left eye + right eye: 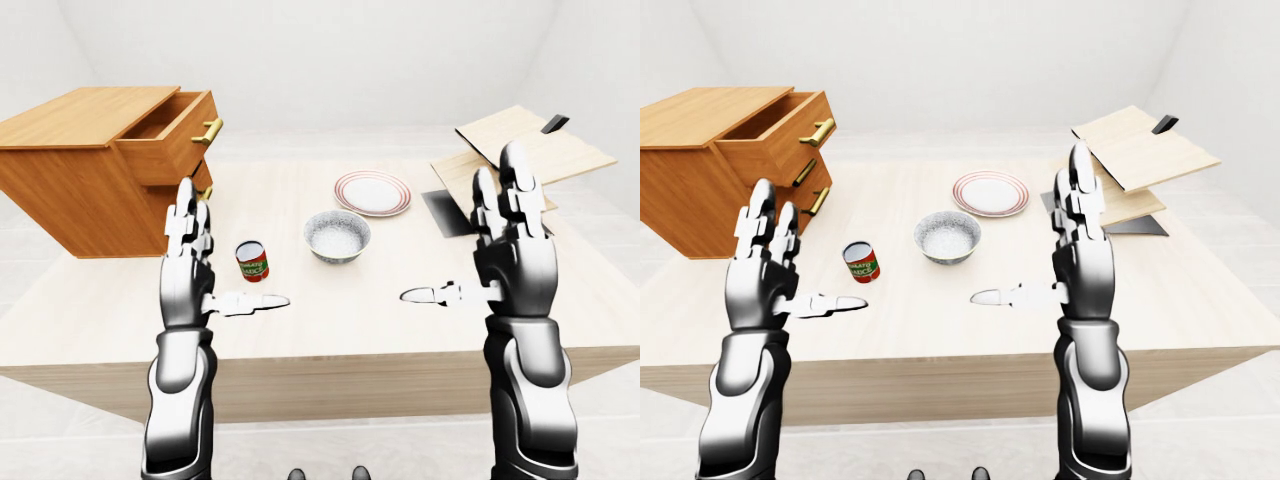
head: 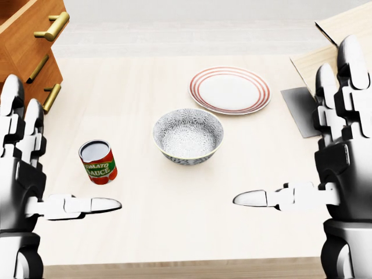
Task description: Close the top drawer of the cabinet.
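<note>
A wooden cabinet (image 1: 695, 195) stands on the table's left end. Its top drawer (image 1: 775, 150) is pulled out, with its brass handle (image 1: 818, 131) facing right and two more handles below it. My left hand (image 1: 795, 262) is raised above the table to the right of and below the cabinet. It is open, fingers upright and thumb pointing right, and clear of the drawer. My right hand (image 1: 1032, 232) is raised on the right side, open in the same way, with nothing in it.
On the pale table (image 2: 145, 75) stand a red tomato sauce can (image 2: 97, 161) next to my left hand, a patterned bowl (image 2: 188, 135) in the middle and a red-rimmed plate (image 2: 229, 89) beyond it. Tilted wooden boards (image 1: 1135, 150) lie at the right.
</note>
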`<state>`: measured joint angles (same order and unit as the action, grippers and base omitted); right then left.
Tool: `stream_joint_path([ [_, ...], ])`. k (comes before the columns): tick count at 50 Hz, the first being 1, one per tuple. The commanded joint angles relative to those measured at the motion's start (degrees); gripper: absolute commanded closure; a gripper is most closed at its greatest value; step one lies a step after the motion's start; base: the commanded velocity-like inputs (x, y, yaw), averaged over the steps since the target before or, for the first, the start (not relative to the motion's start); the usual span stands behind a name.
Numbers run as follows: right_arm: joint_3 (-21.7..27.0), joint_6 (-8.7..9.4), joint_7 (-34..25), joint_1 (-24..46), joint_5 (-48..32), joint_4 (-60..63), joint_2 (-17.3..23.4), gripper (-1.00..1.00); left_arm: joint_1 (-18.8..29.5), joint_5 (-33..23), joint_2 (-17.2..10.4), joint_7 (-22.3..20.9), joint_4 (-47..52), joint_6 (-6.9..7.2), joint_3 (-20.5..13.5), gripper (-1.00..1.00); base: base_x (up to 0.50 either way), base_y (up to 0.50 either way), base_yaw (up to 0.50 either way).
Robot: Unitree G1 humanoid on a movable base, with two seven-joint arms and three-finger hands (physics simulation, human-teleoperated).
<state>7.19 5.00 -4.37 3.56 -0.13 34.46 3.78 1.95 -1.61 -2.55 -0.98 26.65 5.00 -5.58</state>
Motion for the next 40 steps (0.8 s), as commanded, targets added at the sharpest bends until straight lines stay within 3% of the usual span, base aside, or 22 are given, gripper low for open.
stream_joint_path([
  [1, 3.4, 0.00, 0.3, 2.3, 0.6, 3.8, 1.0, -1.00, 2.2, -0.7, -1.1, -0.4, 6.2, 0.00, -1.1, -1.00, 0.00, 0.00, 0.00],
  [12, 3.6, 0.00, 0.6, 1.6, 0.1, 3.4, 1.3, -1.00, 4.7, -1.5, -1.6, -0.8, 12.2, 0.00, -1.4, -1.00, 0.00, 0.00, 0.00],
  [40, 6.0, 0.00, 1.2, 4.1, 1.9, 6.2, 2.7, -1.00, 6.6, -1.4, -1.7, 0.1, 14.5, 0.00, -0.8, -1.00, 0.00, 0.00, 0.00],
])
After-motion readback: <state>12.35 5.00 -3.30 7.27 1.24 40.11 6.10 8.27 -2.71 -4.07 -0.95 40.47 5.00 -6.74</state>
